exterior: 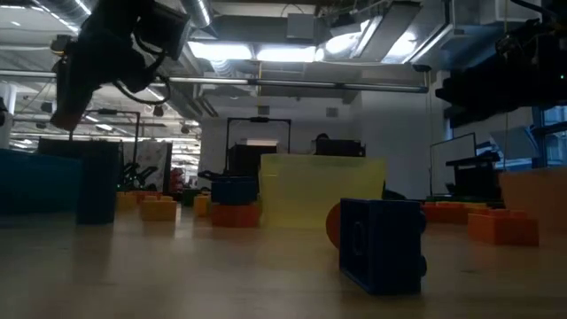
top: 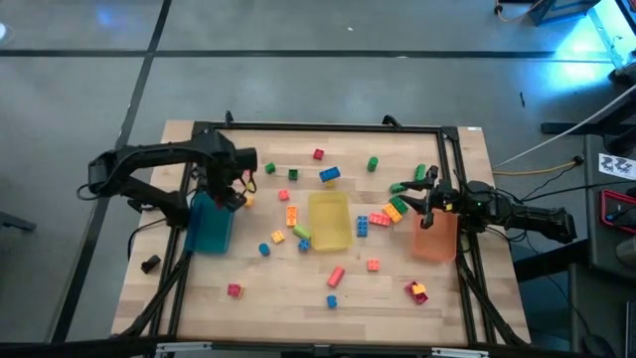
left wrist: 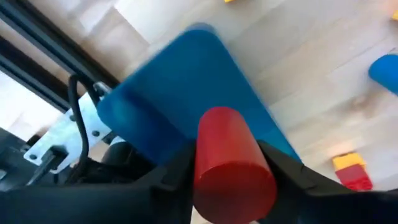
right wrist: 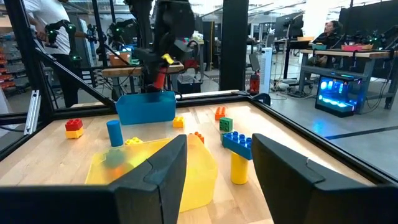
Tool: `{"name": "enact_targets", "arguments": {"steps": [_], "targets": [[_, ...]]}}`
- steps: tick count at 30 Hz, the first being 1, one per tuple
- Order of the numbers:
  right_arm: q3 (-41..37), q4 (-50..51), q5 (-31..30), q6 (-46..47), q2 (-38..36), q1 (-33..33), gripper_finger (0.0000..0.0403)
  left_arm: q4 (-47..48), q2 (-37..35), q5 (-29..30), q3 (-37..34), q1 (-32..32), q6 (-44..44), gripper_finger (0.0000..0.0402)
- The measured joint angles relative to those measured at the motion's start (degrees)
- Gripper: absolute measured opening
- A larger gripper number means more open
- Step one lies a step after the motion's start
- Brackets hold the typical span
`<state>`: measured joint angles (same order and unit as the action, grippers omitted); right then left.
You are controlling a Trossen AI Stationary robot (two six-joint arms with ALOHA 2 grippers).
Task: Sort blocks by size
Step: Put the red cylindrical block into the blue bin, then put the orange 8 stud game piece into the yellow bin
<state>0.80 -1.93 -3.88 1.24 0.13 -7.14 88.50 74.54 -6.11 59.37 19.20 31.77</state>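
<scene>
My left gripper [top: 237,197] hangs over the far end of the blue bin [top: 209,227], shut on a red round block [left wrist: 231,163]. The right wrist view shows that block [right wrist: 160,79] above the blue bin [right wrist: 145,107]. My right gripper [right wrist: 217,168] waits at the table's right side, beside the orange bin [top: 434,237]. It points level across the table, open, with nothing between its fingers. A yellow bin [top: 329,221] stands on the table's middle. Many loose blocks lie around it, such as a blue one [top: 329,174] and a green one [top: 372,163]. My left gripper pinches the red block's round side [left wrist: 202,168] between its two fingers [left wrist: 177,177], one on each side. The fingers point steeply down from above. The block is lifted clear of the table, above the blue bin, with its flat end facing the wrist camera.
A black frame [top: 449,179] runs along the table's edges. Orange, yellow and blue blocks [top: 383,217] crowd the space between the yellow and orange bins. A red-and-yellow block [top: 415,290] and a pink one [top: 235,290] lie near the front. A dark blue block [exterior: 383,244] sits close to the low camera.
</scene>
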Motion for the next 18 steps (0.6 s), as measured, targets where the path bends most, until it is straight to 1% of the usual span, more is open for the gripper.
{"name": "enact_targets", "arguments": {"steps": [4,10,14,18], "targets": [[0.00,0.12,0.00,0.02,0.01,0.00,0.0182,-1.86,0.03,0.03,-3.55,-2.17,0.77,0.0151],[0.00,0.28,0.04,-0.01,0.02,-0.01,0.0182,-5.67,0.05,0.11,-8.56,-2.75,2.82,0.0161],[0.00,-0.02,0.02,-0.01,0.02,0.00,0.0182,-5.90,0.07,0.00,-9.04,-1.85,0.94,0.0162],[0.00,-0.33,0.00,0.01,0.01,0.00,0.0182,-5.17,0.07,-0.59,-7.37,0.04,0.42,0.0163]]}}
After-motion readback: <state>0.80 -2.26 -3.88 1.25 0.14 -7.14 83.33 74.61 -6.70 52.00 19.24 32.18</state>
